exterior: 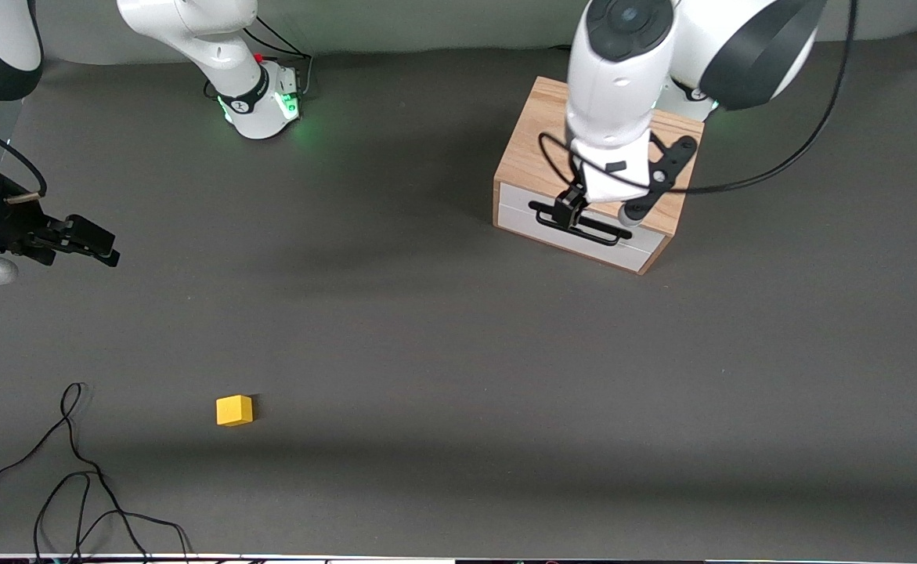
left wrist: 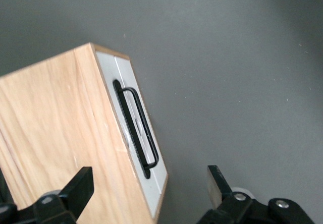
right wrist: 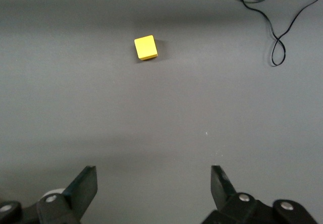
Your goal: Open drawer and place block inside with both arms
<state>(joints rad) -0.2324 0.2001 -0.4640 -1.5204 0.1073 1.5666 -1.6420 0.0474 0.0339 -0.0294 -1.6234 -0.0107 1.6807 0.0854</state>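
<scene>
The light oak cabinet (exterior: 532, 153) stands near the left arm's base. Its drawer (exterior: 640, 243) is shut, white front with a black bar handle (exterior: 595, 231). My left gripper (exterior: 572, 211) hangs open high above the handle. In the left wrist view the gripper (left wrist: 149, 183) straddles the cabinet's front edge, one finger over the wooden top (left wrist: 50, 133), the other over the table in front of the drawer (left wrist: 131, 82); the handle (left wrist: 136, 125) lies between. The yellow block (exterior: 234, 410) lies on the table near the front camera. My right gripper (exterior: 86, 241) is open and empty, up over the table at the right arm's end; the block (right wrist: 146, 47) shows ahead of it (right wrist: 151, 183).
Loose black cables (exterior: 74, 470) lie on the dark mat near the front edge, beside the block toward the right arm's end; they also show in the right wrist view (right wrist: 275, 32). The right arm's green-lit base (exterior: 262, 106) stands at the back.
</scene>
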